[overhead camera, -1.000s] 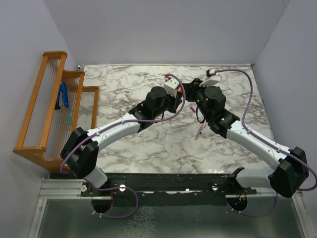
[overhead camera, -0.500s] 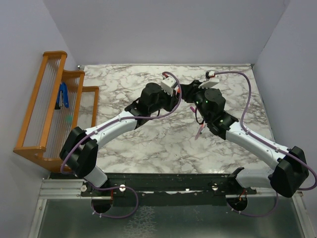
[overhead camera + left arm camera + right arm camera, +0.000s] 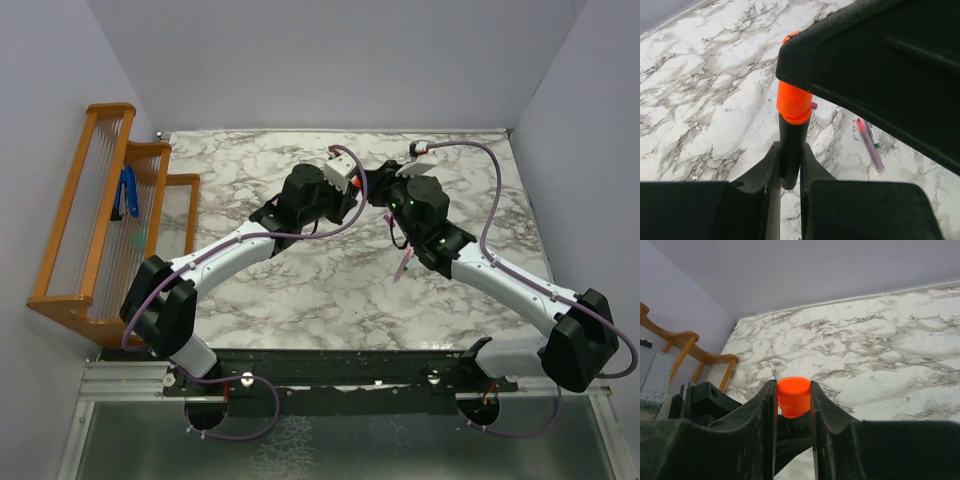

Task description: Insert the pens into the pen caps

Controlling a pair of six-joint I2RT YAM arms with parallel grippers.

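Well apart from the wooden rack (image 3: 112,110), above the surface (image 3: 250,160), our left hand (image 3: 790,157) is clamped on the black marker (image 3: 790,135) and our right hand (image 3: 793,387) on the orange cap (image 3: 793,397), opposed so cap and tip line up for pressing together.

The thick black marker (image 3: 790,145) juts from between my left fingers (image 3: 765,170), its end inside the stubby orange cap (image 3: 793,396) pinched in my right fingers (image 3: 765,405). Two thin pale pens (image 3: 871,149) lie together on the bench, near a tiny purple cap (image 3: 814,105).
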